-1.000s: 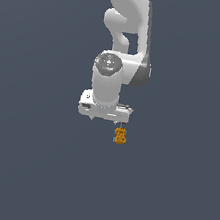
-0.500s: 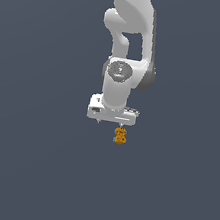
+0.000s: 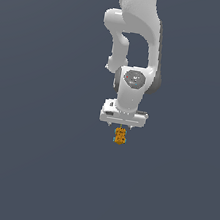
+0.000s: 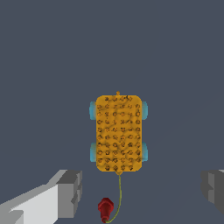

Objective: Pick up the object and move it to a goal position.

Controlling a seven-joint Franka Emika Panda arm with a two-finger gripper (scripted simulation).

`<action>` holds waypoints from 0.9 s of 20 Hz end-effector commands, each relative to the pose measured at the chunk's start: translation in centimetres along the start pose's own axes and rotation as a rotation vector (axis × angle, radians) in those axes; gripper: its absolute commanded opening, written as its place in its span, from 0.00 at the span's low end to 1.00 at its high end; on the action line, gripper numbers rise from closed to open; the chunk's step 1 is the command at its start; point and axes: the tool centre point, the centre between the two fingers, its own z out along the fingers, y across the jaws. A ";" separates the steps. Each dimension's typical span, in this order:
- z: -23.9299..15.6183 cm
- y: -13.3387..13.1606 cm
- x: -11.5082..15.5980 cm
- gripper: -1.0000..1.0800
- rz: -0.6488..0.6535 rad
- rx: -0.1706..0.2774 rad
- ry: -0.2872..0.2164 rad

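Orange and bumpy, the small studded toy block with blue wheels sits right under the white robot gripper, whose fingers are spread wide, and it looks light and hard, best pinched across its long flat sides.

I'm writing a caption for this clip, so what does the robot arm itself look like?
The arm is glossy white with rounded, bulbous links and a grey disc at the wrist joint. Its end effector has a flat white body; the wrist view shows blocky grey fingertips.
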 end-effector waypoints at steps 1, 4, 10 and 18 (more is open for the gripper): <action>0.5 -0.7 -0.3 0.96 -0.004 0.000 0.007; 0.9 -1.2 -0.6 0.96 -0.007 0.001 0.010; 1.2 -1.2 -0.6 0.96 -0.008 0.001 0.009; 4.5 -1.2 -0.7 0.96 -0.008 0.001 0.010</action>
